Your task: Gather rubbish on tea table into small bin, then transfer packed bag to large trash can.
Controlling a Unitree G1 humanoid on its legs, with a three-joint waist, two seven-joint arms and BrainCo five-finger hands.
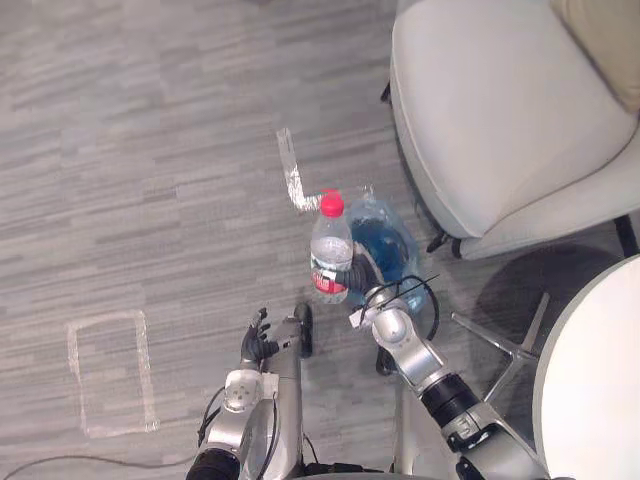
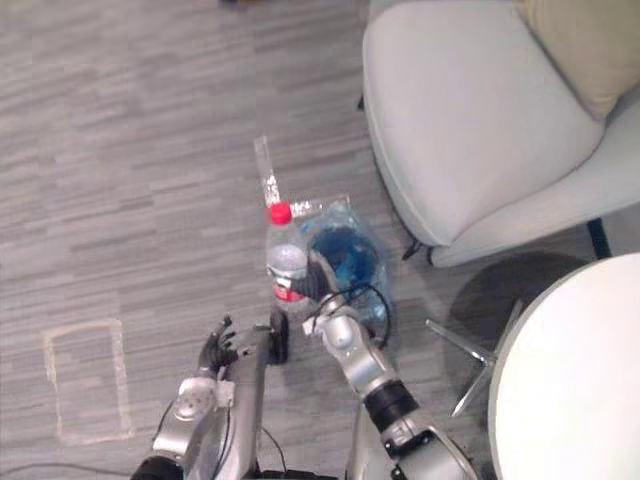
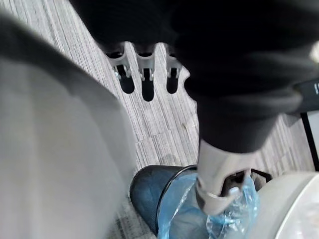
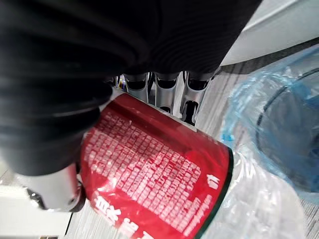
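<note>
right hand (image 1: 362,270) clenched round clear plastic bottle with red cap and red label (image 1: 330,250), bottle upright at left edge of small dark bin lined with blue plastic bag (image 1: 392,245). bin on grey floor (image 1: 150,150), near white armchair (image 1: 500,110). left hand (image 1: 257,340) released, fingers loose, near left.

The bottle (image 1: 331,255) is clear glossy plastic with a shiny red label. The bag (image 1: 392,232) to its right is thin, crinkled, see-through blue plastic. The floor (image 1: 150,150) looks matt and grained; the armchair (image 1: 500,110), smooth matt upholstery.
</note>
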